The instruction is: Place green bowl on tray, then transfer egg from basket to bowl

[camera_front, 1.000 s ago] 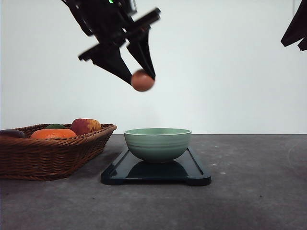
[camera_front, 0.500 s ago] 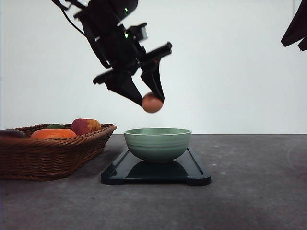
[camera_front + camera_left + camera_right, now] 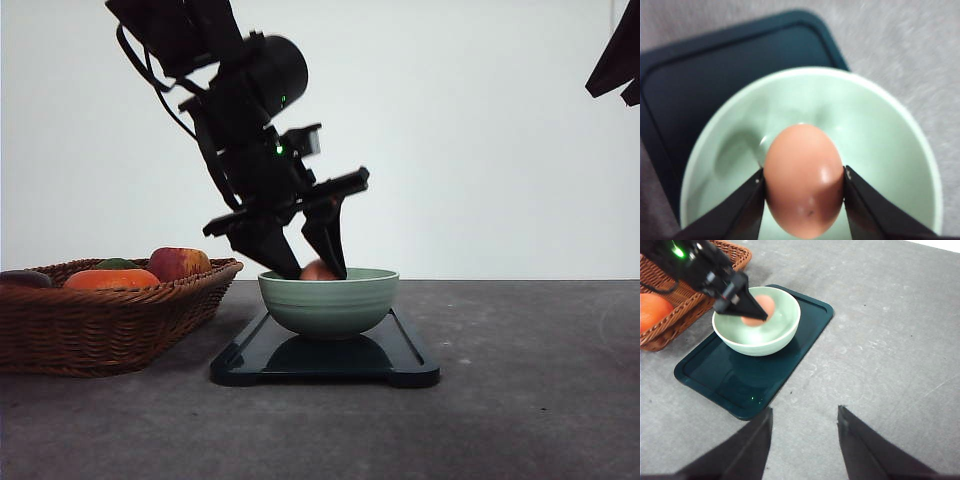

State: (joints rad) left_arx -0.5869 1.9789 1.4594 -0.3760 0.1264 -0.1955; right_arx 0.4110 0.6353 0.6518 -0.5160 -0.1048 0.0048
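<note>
The green bowl (image 3: 328,300) sits at the centre of the frame on the tray (image 3: 410,365), so the first half of the task looks done. The left gripper (image 3: 318,268) reaches down into the bowl's mouth, its fingers (image 3: 747,200) pinching the egg (image 3: 804,180) by its sides, low inside the rim; holding it this deep suggests a gentle release rather than a drop. The basket (image 3: 110,315) stands at lower left of the frame, just beside the tray, with an apple (image 3: 178,262) and an orange fruit (image 3: 112,279) in it. The right gripper (image 3: 802,440) hangs over the grey surface (image 3: 890,340), fingers spread and empty. No label or writing can be read anywhere.
</note>
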